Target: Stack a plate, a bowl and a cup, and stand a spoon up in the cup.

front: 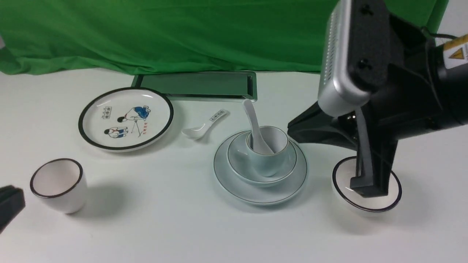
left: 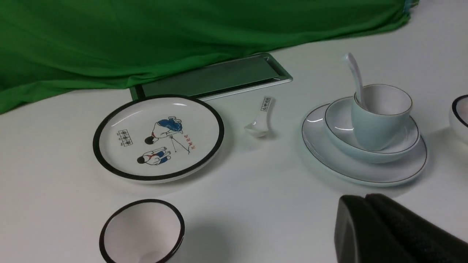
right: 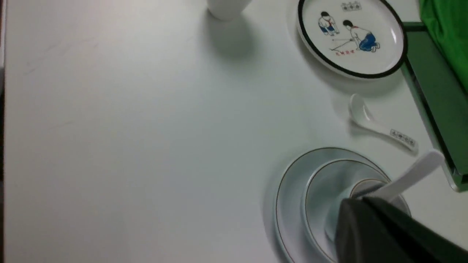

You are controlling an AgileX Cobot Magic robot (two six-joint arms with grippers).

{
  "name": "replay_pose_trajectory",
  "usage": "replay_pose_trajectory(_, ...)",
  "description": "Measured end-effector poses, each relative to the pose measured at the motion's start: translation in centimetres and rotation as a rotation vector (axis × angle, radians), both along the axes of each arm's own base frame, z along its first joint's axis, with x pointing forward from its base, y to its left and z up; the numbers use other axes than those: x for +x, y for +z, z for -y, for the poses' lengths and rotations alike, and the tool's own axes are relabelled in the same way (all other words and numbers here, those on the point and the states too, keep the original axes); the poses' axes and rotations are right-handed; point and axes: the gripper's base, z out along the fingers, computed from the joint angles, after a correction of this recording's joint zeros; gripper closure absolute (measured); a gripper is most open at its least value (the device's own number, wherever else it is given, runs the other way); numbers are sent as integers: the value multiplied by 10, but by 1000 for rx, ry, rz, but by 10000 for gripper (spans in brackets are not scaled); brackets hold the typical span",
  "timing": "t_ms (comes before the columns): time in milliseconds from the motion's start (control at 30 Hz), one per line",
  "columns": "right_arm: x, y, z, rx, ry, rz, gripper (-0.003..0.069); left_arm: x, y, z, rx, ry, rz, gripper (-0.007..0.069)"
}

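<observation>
The pale blue-green plate (front: 226, 175) lies at the table's middle. The bowl (front: 239, 157) sits on it and the cup (front: 267, 164) stands in the bowl. The plain white spoon (front: 252, 120) stands in the cup, with its handle leaning back and to the left. My right gripper (front: 291, 130) is shut and empty, just right of the cup and apart from it. In the right wrist view its tip (right: 362, 202) is over the cup, beside the spoon handle (right: 413, 175). My left gripper (front: 11, 202) is shut and empty at the front left edge; it also shows in the left wrist view (left: 365, 199).
A white cartoon plate (front: 126, 118) lies at the back left. A printed spoon (front: 204, 126) lies beside it. A white dark-rimmed cup (front: 60, 184) stands front left. A white black-rimmed bowl (front: 365, 204) sits under my right arm. A green tray (front: 197, 86) lies before the green cloth.
</observation>
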Motion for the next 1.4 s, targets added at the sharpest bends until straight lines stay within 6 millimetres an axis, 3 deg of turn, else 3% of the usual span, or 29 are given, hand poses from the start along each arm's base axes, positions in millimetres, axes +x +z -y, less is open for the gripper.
replay_pose_trajectory(200, -23, 6, 22, 122, -93, 104, 649, -9, -12, -3, -9, 0, 24, 661)
replay_pose_trajectory(400, -64, 11, 61, 315, -199, 292, 648, -8, -13, -3, -8, 0, 20, 656)
replay_pose_trajectory(633, -95, 18, 85, 444, -241, 338, 643, -8, -13, -3, -8, 0, 20, 656)
replay_pose_trajectory(1200, -93, 21, 88, 528, -294, 360, 650, -8, -13, -3, -8, 0, 20, 656)
replay_pose_trajectory(1300, -88, 5, 89, 561, -357, 345, 650, -8, -13, -3, -8, 0, 20, 656)
replay_pose_trajectory(1400, -84, -26, 98, 603, -471, 330, 648, -8, -13, -3, -8, 0, 20, 656)
